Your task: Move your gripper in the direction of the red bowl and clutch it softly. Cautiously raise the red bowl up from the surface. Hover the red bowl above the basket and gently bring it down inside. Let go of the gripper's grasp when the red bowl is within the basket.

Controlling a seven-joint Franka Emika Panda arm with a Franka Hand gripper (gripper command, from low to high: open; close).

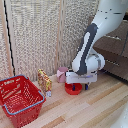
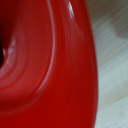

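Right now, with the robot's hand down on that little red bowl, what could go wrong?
1. The red bowl looks glossy and curved in the wrist view, so it might slip from a soft pinch by the tool.
2. A yellow box stands between bowl and basket; a low carry could knock it over.
3. A pink cup sits close behind the bowl and might get bumped on lifting.

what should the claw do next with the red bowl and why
Probably close softly on the rim, then lift. In the exterior view the claw is down at the red bowl, which sits on the wooden floor, well apart from the basket. The wrist view is filled by the bowl's red surface, so the claw is very close. It is open and does not grip yet.
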